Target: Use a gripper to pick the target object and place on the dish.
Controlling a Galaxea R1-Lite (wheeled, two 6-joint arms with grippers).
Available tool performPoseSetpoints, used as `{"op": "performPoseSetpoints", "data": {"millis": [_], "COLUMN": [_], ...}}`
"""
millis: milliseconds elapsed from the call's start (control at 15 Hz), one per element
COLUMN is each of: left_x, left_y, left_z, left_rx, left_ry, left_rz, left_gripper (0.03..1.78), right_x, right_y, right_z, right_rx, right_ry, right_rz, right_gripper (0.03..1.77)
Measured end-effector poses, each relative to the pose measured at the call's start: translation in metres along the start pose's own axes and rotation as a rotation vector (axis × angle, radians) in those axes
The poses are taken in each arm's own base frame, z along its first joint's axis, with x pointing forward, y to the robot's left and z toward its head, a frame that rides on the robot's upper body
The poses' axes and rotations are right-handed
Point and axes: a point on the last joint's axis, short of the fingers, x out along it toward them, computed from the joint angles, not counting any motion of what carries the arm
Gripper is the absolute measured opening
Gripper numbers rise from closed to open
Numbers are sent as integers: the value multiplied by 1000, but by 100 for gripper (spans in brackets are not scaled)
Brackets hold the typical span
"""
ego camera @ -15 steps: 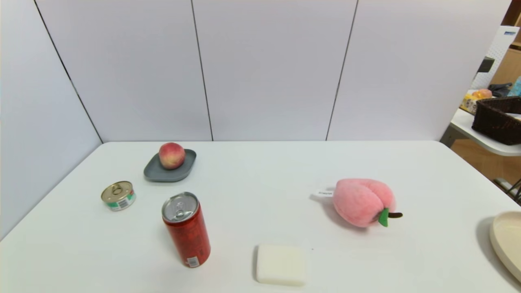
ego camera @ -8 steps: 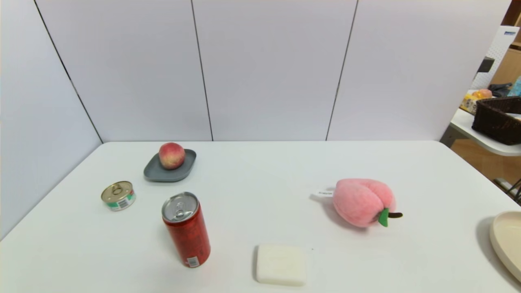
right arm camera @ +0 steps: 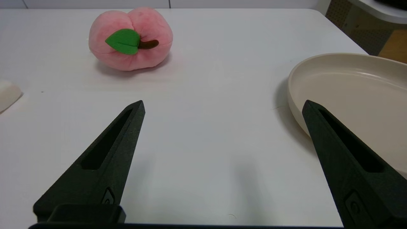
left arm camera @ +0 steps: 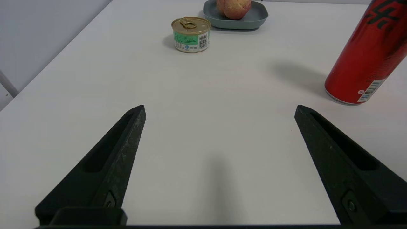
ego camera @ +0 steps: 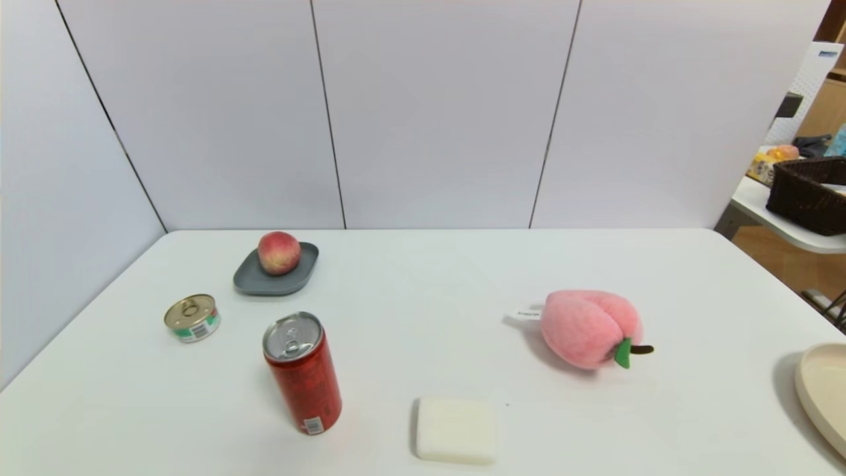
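The peach [ego camera: 279, 252] sits on the dish [ego camera: 254, 281] at the far left of the table [ego camera: 423, 311]. Nothing has moved in the last second — the peach, the dish and the other things are all in the same spots as before. That looks like the job is done, because the peach is already where it should go and no claw is touching it.

The left claw [left arm camera: 219, 109] is low over the table, wide open and holding nothing. In front of it are the small tin [left arm camera: 191, 34] and the red can [left arm camera: 369, 54], with the dish and peach farther off. The right claw [right arm camera: 222, 106] is open too and holds nothing — it hangs over bare table, with the plush peach [right arm camera: 131, 38] ahead and the cream plate [right arm camera: 349, 86] close beside it. A white soap bar [ego camera: 456, 428] lies near the front edge. Both arms look parked, and neither shows in the head view
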Motion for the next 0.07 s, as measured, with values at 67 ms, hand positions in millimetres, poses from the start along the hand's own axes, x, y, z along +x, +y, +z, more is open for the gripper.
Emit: {"op": "performPoseSetpoints", "data": {"millis": [67], "left_x": [0], "left_y": [0], "left_z": [0], "left_rx": [0], "left_ry": [0], "left_rz": [0], "left_gripper": [169], "right_x": [0], "right_y": [0], "right_z": [0], "right_rx": [7], "right_ry": [-1], "right_rz": [-5], "right_gripper": [171]}}
